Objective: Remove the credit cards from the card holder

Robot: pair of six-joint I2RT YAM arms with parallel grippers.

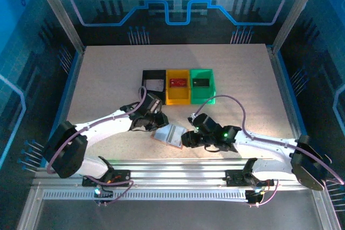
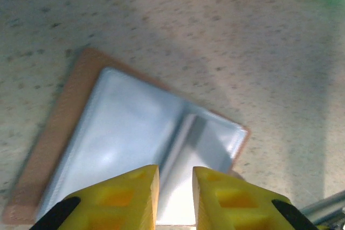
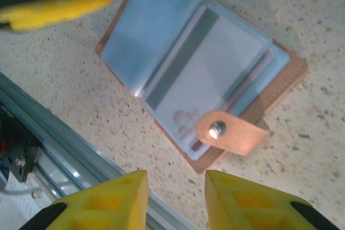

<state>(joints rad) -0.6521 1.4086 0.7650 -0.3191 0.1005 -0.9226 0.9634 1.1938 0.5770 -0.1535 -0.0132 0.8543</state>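
Observation:
The card holder (image 1: pixel 168 134) lies open on the table, pinkish-tan outside with pale grey pockets (image 2: pixel 124 133). In its right half sits a whitish-grey credit card (image 3: pixel 215 74) with a dark stripe, and the snap tab (image 3: pixel 229 131) curls over that card's corner. My left gripper (image 2: pixel 176 173) hangs low over the holder's edge, its yellow fingers narrowly apart with pale card surface showing in the gap. My right gripper (image 3: pixel 175 179) is open just short of the tab corner, with bare table between its fingers. A red card (image 1: pixel 178 82) lies in the yellow bin and a dark card (image 1: pixel 201 83) in the green bin.
Black (image 1: pixel 146 74), yellow (image 1: pixel 178 99) and green (image 1: pixel 211 96) bins stand in a row behind the holder. An aluminium rail (image 3: pixel 64 149) runs along the table's near edge, close under my right gripper. Blue walls enclose the table on three sides.

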